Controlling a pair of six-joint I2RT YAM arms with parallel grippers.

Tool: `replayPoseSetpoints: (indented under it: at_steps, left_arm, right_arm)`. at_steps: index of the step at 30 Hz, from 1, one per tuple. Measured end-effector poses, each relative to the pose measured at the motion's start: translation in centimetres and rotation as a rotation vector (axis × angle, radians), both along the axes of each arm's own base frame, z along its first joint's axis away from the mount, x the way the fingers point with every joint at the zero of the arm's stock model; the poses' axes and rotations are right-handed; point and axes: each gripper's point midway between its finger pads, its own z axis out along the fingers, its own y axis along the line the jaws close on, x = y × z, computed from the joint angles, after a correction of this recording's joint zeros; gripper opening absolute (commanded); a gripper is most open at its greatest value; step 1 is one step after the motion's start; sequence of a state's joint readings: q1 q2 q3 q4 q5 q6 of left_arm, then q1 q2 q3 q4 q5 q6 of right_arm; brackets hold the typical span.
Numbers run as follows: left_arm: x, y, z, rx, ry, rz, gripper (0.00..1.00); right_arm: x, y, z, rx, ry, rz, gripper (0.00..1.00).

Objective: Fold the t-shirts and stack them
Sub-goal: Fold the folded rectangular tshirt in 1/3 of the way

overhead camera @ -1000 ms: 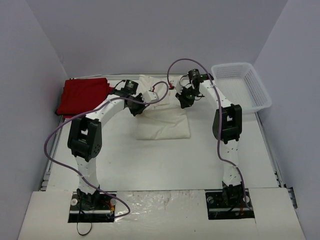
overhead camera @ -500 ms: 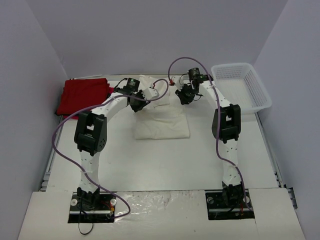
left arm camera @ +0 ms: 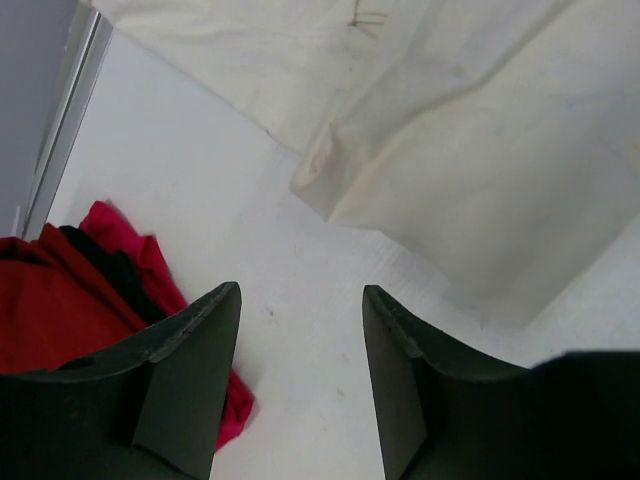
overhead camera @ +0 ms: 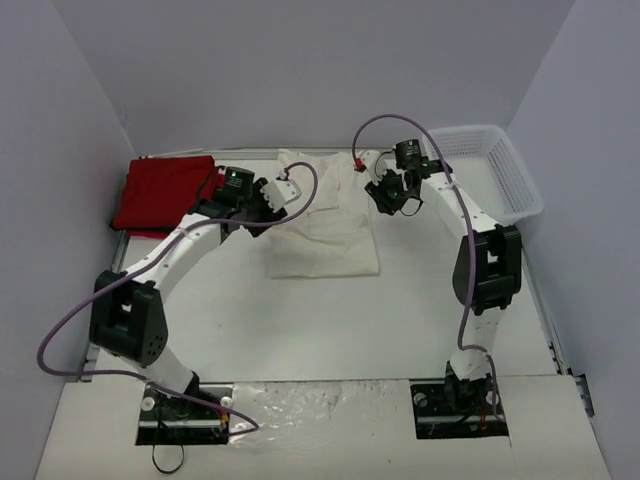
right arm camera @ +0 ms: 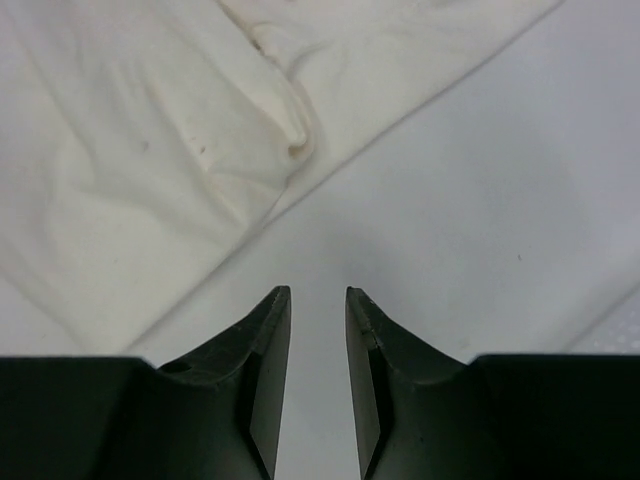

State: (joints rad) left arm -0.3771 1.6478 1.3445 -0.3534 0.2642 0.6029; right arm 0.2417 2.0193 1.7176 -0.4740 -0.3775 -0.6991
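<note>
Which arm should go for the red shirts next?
Left. The left gripper hovers open beside the red shirts, which show in its wrist view; the right gripper sits across the cream shirt, farther away.

I see a large cream-white cloth t-shirt lying flat and creased, folded into a rough rectangle at the far middle of the counter. A bright red cloth bundle rests flat in the far-left corner, with bare counter between the two.

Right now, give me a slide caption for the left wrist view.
Open left gripper above the table, between the cream-white t-shirt and the red shirt.
</note>
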Motion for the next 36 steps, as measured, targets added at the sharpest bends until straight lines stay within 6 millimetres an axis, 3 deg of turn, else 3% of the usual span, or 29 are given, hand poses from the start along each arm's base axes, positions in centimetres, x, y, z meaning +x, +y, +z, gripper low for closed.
replayPoseSetpoints:
  at_steps: [3,6,8,12,17,24,32,36]
  left_arm:
    - [-3.7,0.3,0.2,0.033,-0.064,-0.015,0.51]
    - [-7.3,-0.6,-2.5,0.087,-0.055,-0.071,0.51]
    - [-9.5,-1.5,-5.3,0.133,-0.028,-0.118,0.51]
    - [-12.0,-0.9,-9.8,0.240,-0.009,-0.140,0.52]
    - [-10.6,-1.0,-10.6,0.271,-0.102,-0.087,0.51]
    - [-8.8,-1.5,-10.5,0.253,-0.177,-0.040,0.50]
    - [-9.3,-1.9,-12.1,0.259,-0.131,-0.081,0.50]
    - [-9.7,-2.1,-12.6,0.257,-0.110,-0.102,0.50]
  right_arm:
    - [-2.8,-0.4,2.5,0.027,-0.037,-0.003,0.27]
    - [-5.6,-0.9,4.3,0.047,-0.064,-0.007,0.29]
    - [-7.1,-1.2,4.1,0.052,-0.054,-0.013,0.29]
    - [-9.4,-1.8,1.9,0.045,0.012,-0.030,0.31]
    - [-11.3,-2.9,-1.0,0.028,0.092,-0.065,0.31]
    - [-11.5,-4.6,-2.3,0.020,0.119,-0.116,0.31]
    - [-10.8,-5.3,-2.6,0.011,0.109,-0.143,0.31]
    - [-10.6,-5.3,-3.9,0.002,0.130,-0.147,0.31]
